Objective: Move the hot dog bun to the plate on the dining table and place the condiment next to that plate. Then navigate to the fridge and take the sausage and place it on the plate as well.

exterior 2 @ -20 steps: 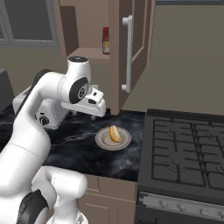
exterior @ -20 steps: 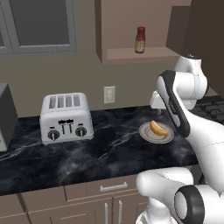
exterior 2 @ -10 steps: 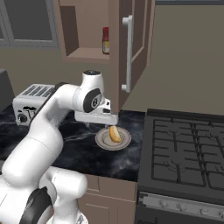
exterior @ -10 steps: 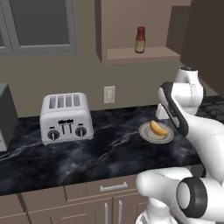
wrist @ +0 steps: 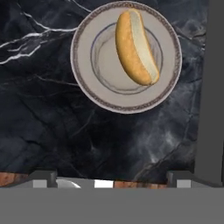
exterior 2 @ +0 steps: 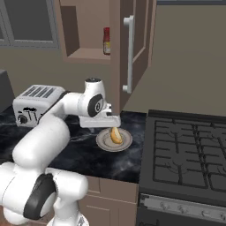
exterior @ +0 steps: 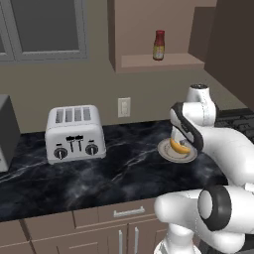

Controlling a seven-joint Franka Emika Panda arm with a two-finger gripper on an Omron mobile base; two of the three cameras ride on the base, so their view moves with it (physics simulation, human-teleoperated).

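The hot dog bun (exterior: pixel 179 147) (exterior 2: pixel 115 135) (wrist: pixel 136 47) lies on a small patterned dish (exterior: pixel 163 149) (exterior 2: pixel 102 142) (wrist: pixel 105 65) on the black marble counter. My gripper (exterior 2: pixel 100 128) (wrist: pixel 111 178) hangs just above the dish, pointing down, open and holding nothing. In the hand view the bun sits up and to the right of the point between the fingertips. The condiment, a red bottle (exterior: pixel 158 45) (exterior 2: pixel 106 41), stands on the shelf of the open wall cabinet above. The dining table's plate, the fridge and the sausage are out of view.
A silver toaster (exterior: pixel 74 133) (exterior 2: pixel 37 103) stands on the counter to the left. The open cabinet door (exterior 2: pixel 130 48) hangs above the dish. A black stove (exterior 2: pixel 185 154) borders the counter on the right. A wall outlet (exterior: pixel 124 106) is behind.
The arm has swung right and down, bringing the hand from left of the dish to right over it. The bun, dish and bottle have not moved.
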